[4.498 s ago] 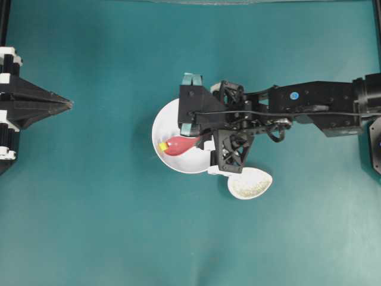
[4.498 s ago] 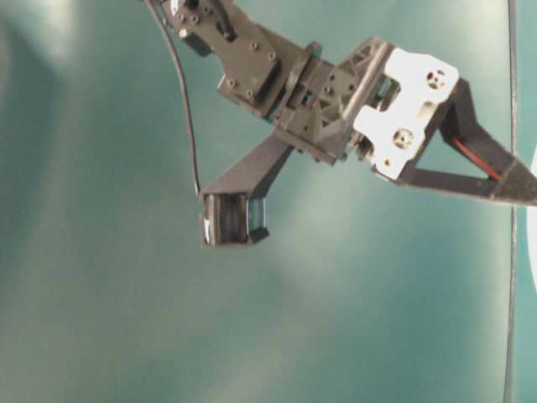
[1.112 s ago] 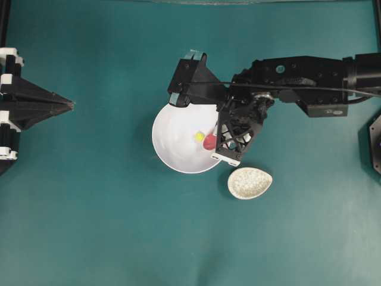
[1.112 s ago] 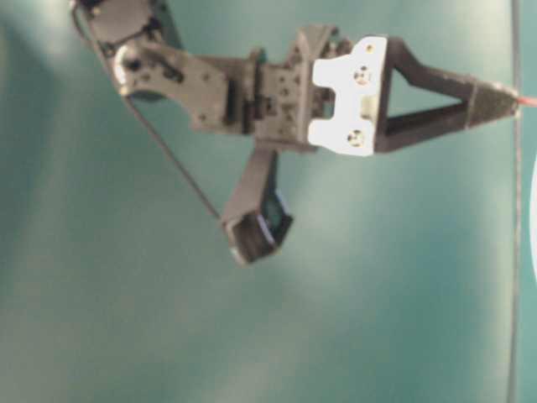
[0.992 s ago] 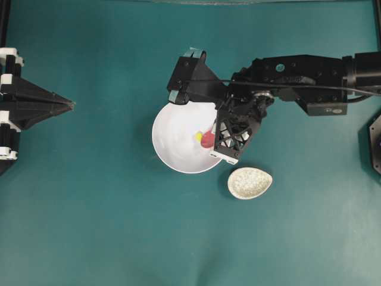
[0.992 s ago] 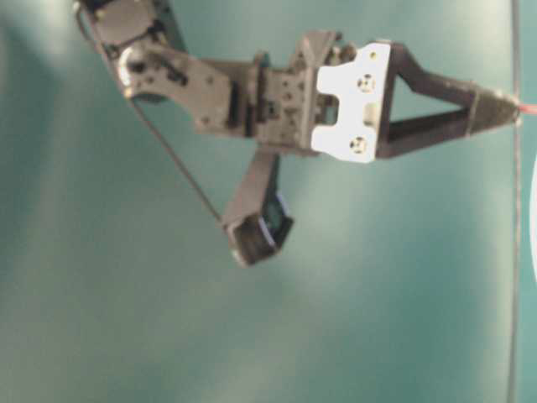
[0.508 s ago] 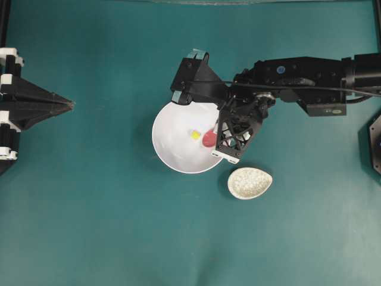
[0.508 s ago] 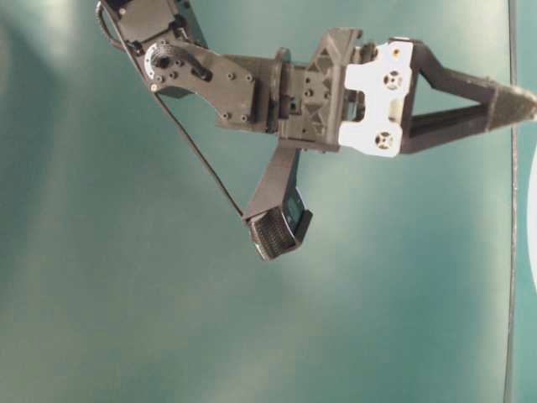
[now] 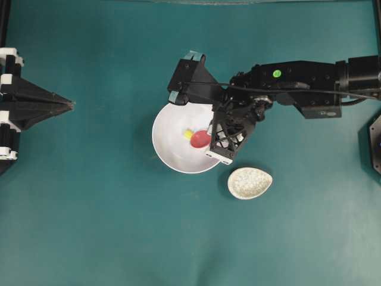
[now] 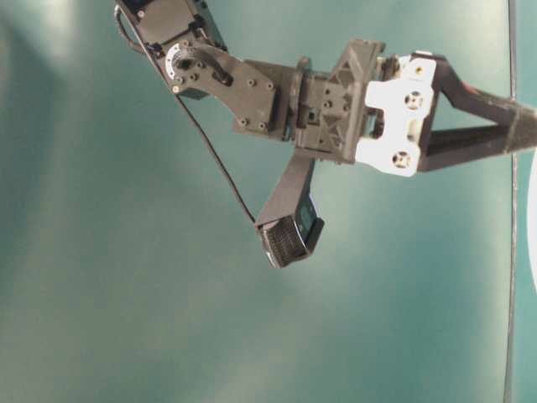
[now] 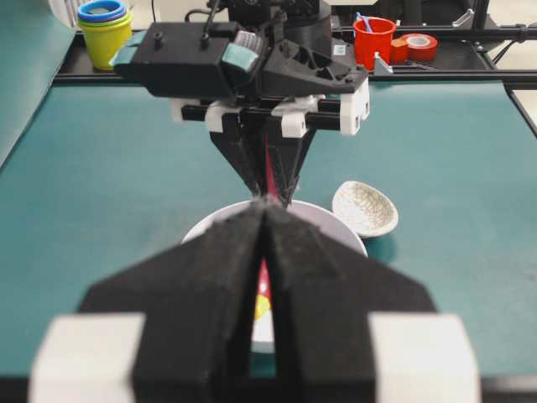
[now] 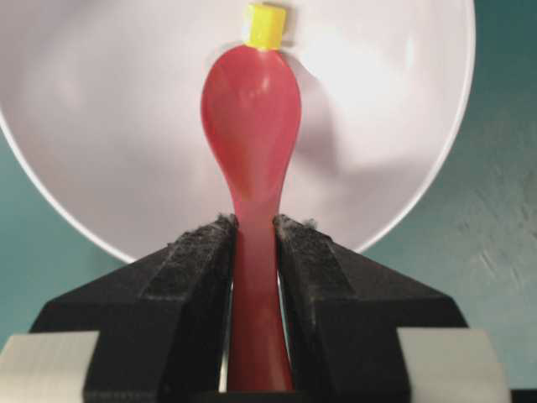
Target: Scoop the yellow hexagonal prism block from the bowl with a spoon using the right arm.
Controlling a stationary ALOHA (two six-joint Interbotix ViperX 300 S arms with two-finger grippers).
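My right gripper (image 12: 253,252) is clamped on the handle of the spoon (image 12: 252,109), both black fingers (image 12: 197,260) pressed against the pink-red stem from either side, and the scoop reaches out ahead of me over the inside of the bowl (image 12: 101,126). In my wrist view the yellow hexagonal prism block (image 12: 264,25) sits at 12 o'clock from the scoop, touching its far tip and resting on the white floor of the bowl, not inside the scoop. From overhead my right arm (image 9: 297,89) comes in from the 3 o'clock side of the table (image 9: 89,226), with the gripper (image 9: 215,136) hanging over the bowl's rim at about 3 o'clock of the dish; the spoon (image 9: 200,138) shows red near the bowl's (image 9: 166,149) centre and the block (image 9: 187,134) lies just at its 9 o'clock tip. A small speckled spoon rest (image 9: 249,182) sits on the cloth just beside the bowl, at about 4 o'clock from it, apart from the rim. In the table-level view the arm's (image 10: 252,92) wrist tilts slightly downward toward the right edge of the frame. My left gripper (image 9: 65,104) rests well apart at the 9 o'clock edge of the table, its two fingers (image 11: 218,277) drawn together with nothing between them, pointing toward the bowl (image 11: 336,231)
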